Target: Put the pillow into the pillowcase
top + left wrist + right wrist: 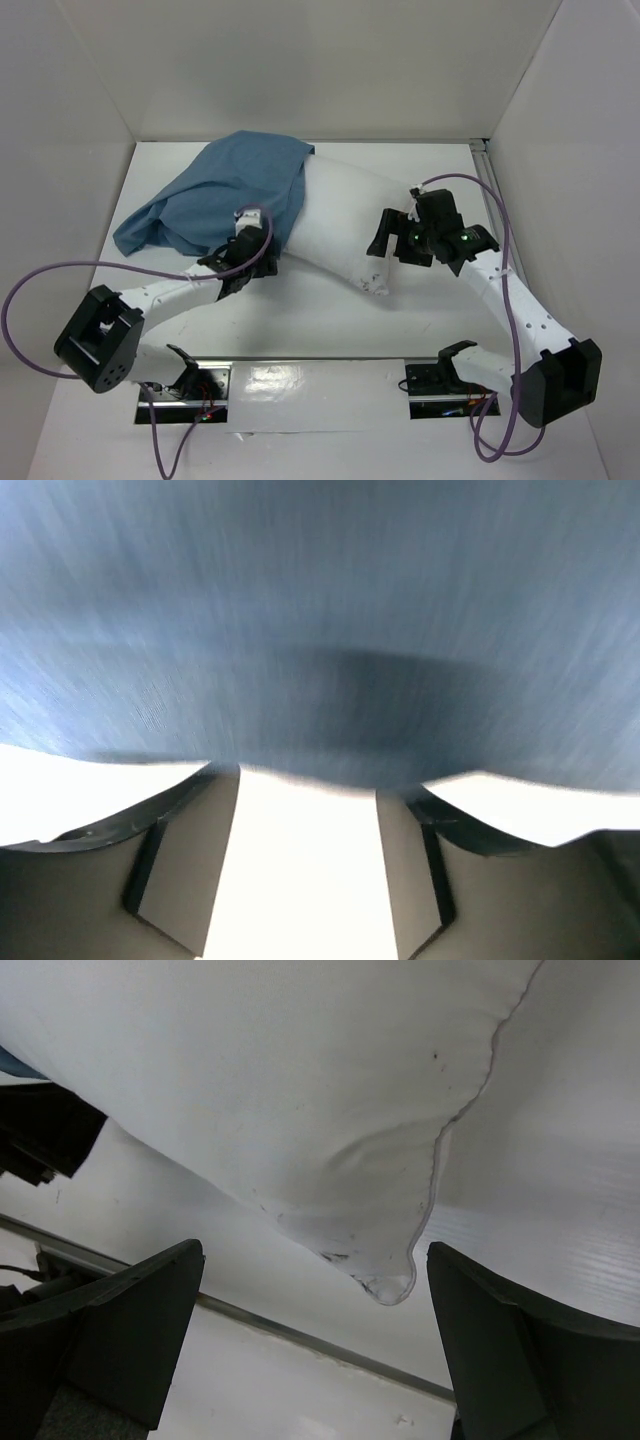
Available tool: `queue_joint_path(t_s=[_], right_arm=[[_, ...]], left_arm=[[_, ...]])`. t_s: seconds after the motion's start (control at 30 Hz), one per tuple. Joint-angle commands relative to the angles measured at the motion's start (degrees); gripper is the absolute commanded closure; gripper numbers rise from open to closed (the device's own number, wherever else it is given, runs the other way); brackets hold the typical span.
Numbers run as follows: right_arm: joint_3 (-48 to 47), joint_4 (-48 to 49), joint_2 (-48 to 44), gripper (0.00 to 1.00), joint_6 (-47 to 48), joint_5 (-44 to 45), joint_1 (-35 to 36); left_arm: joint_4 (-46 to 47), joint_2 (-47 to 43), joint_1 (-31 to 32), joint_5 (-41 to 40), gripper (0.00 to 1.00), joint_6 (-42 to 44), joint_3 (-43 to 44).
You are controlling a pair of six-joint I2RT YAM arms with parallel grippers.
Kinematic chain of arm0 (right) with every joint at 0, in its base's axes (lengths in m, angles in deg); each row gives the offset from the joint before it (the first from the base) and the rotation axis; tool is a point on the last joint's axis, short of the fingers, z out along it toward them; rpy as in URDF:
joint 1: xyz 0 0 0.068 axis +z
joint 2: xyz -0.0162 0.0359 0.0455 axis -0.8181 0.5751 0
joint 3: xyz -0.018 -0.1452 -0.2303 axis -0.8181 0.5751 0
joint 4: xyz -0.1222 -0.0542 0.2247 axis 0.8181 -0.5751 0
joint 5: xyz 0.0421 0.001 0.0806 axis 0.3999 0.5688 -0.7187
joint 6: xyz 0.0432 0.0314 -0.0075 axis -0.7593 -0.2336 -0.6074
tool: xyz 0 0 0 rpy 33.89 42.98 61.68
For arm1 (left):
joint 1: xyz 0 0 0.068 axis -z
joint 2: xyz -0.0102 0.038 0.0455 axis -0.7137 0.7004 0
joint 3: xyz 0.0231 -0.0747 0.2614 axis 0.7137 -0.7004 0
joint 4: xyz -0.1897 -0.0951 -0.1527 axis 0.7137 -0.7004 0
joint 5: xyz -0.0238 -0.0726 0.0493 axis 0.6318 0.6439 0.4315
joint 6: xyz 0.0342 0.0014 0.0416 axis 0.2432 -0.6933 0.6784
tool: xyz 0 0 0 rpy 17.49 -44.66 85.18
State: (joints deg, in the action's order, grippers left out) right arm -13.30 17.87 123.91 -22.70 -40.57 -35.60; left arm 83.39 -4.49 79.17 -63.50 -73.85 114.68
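Observation:
The blue pillowcase (225,195) lies wrinkled at the back left, draped over the left end of the white pillow (345,215). The pillow's bare right part reaches to a pointed corner (378,287). My left gripper (244,222) sits at the pillowcase's near edge. In the left wrist view blurred blue pillowcase (320,630) fills the top, its hem across the tips of the left gripper (308,780), whose jaws stand apart with nothing between them. My right gripper (312,1250) is open beside the pillow's right end, and the pillow corner (392,1282) lies below its fingers (500,1340) untouched.
White walls (560,120) close the table in on three sides. A metal rail (486,150) stands at the back right corner. A shiny strip (320,375) and both arm bases run along the near edge. Purple cables (40,280) loop beside each arm.

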Motion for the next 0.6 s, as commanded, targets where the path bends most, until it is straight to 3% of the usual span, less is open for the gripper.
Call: queue_joint_path(t_s=[0.0, 0.07, 0.4, 0.57], right_arm=[[-1.1, 1.0, 0.6, 0.0, 1.0, -1.4, -0.4], [-1.1, 1.0, 1.3, 0.0, 1.0, -1.4, -0.4], [-2.3, 1.0, 3.8, 0.0, 2.6, -3.1, -0.4], [-2.8, 1.0, 4.8, 0.0, 2.6, -3.1, -0.4]], left_arm=[[6.0, -2.7, 2.5, -0.1, 0.28, -1.2, -3.9], [8.5, -3.4, 3.9, -0.7, 0.19, -1.2, -5.4], [16.0, 5.7, 4.4, -7.4, 0.15, 0.7, -3.0], [13.3, 8.1, 4.4, -12.7, 0.29, -0.5, 0.6]])
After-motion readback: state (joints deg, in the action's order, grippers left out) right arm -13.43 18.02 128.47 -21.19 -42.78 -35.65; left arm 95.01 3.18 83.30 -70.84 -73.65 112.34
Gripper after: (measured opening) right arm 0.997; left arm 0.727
